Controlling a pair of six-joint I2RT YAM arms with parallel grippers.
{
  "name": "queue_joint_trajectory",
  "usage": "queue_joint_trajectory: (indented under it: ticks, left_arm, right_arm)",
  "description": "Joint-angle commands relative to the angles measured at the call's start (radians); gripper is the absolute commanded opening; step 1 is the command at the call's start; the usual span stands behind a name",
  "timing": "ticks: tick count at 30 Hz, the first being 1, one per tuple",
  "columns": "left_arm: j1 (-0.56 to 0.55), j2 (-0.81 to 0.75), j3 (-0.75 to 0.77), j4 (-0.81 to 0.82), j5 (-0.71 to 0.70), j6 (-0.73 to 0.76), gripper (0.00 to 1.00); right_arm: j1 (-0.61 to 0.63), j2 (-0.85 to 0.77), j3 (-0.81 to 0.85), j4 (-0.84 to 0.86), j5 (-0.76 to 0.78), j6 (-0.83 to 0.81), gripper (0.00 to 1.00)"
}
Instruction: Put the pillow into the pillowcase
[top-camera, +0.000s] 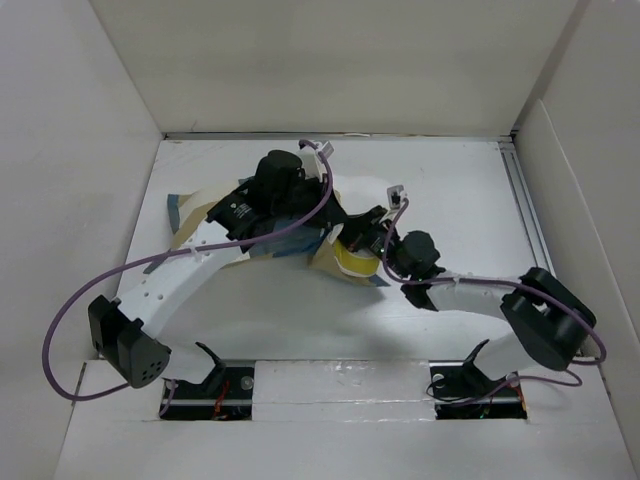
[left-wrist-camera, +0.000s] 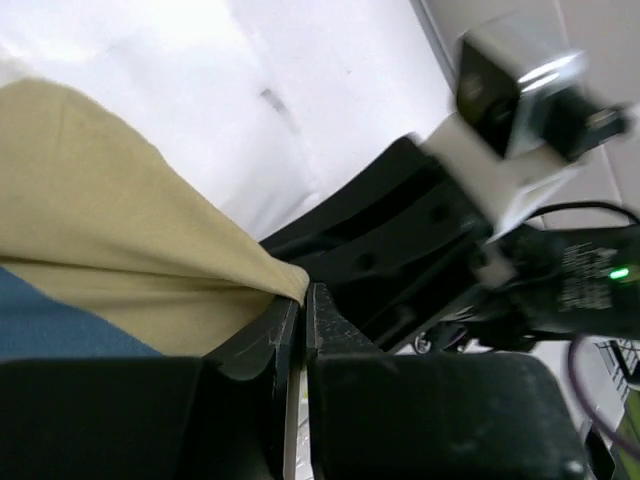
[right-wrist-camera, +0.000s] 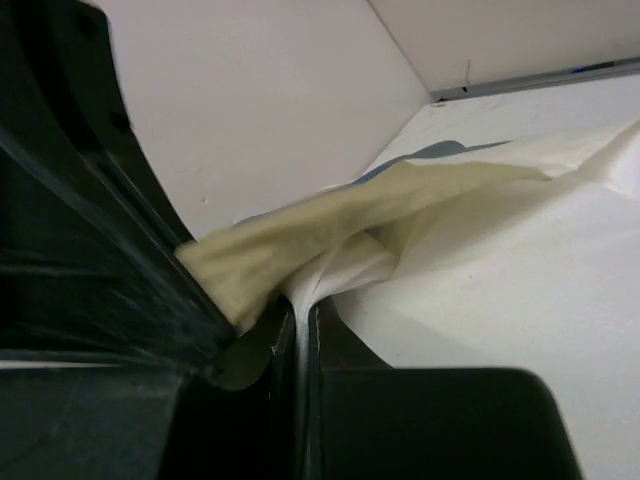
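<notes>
Clenched on the checked pillowcase (left-wrist-camera: 110, 200) from two sides over the worktop (top-camera: 450, 200): left fingers (left-wrist-camera: 288, 312) pinching tan cloth, right fingers (right-wrist-camera: 322, 330) white cloth.

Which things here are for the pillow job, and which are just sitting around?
For the job: pillowcase, left gripper and right gripper, both pinching it; pillow can't be picked out.
Just there: table, purple cables, white walls.

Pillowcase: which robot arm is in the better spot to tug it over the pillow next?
Probably the right. The right gripper is shut on the pillowcase edge right beside the white pillow. The left gripper pinches only a tan corner tip.
</notes>
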Motion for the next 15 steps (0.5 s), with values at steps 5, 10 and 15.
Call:
queue_joint_trajectory:
  ticks: [5,10,15]
  left_arm:
    - [-0.025,-0.062,0.067,0.234,0.266,-0.063,0.00]
    - [-0.025,-0.051,-0.038,0.322,0.293,-0.084,0.00]
    - [-0.025,-0.074,-0.239,0.447,0.283,-0.140,0.00]
  right_arm:
    - [0.181,0.269,-0.002,0.407,0.091,0.054,0.00]
    - [0.215,0.365,0.002,0.428,0.120,0.032,0.00]
    - [0.215,0.414,-0.051,0.566,0.083,0.041,0.00]
